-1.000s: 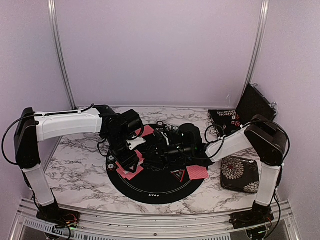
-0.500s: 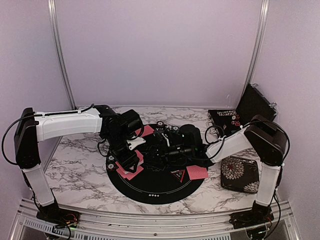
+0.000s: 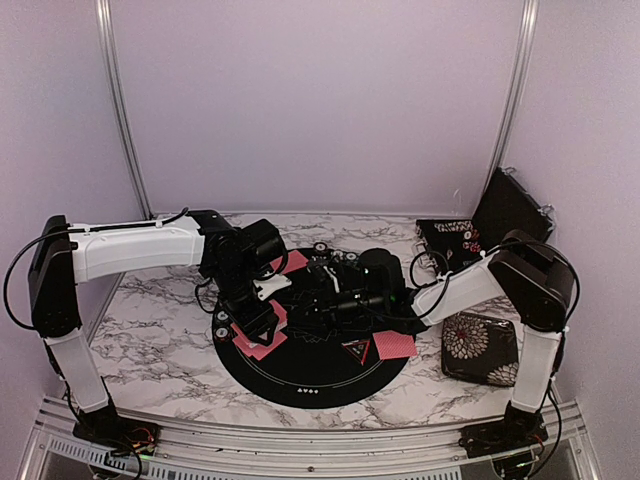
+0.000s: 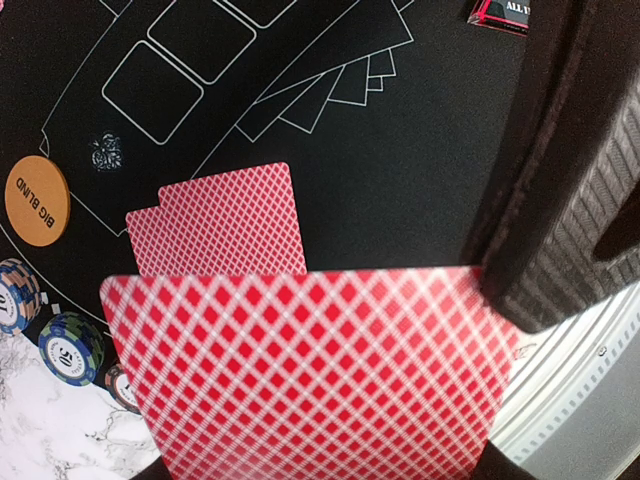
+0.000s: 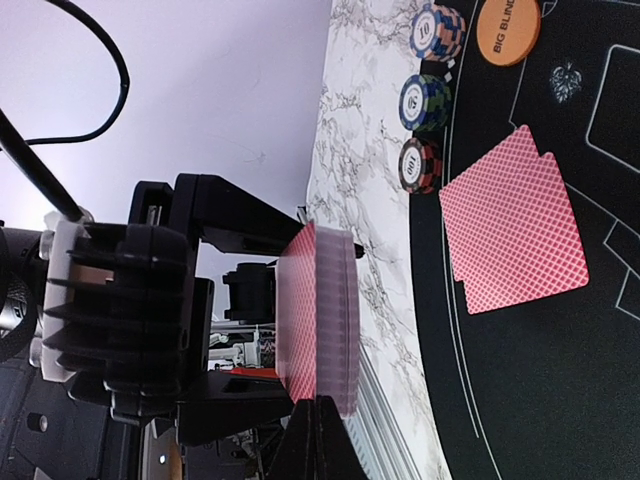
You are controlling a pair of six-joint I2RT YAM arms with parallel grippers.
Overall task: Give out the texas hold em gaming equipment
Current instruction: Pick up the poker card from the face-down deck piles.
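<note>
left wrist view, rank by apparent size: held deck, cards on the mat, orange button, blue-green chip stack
1. held deck, nearest the lens
2. cards on the mat
3. orange button and blue-green chip stack, about alike

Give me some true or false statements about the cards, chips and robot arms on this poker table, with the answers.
1. The left end effector holds a deck of red-backed cards. True.
2. On the black mat, two cards lie face up. False: they lie face down, overlapping.
3. The orange button reads BIG BLIND. True.
4. The chip stacks sit at the mat's centre. False: they line its edge by the marble table.
5. The right end effector is wide open. False: it is shut.
</note>
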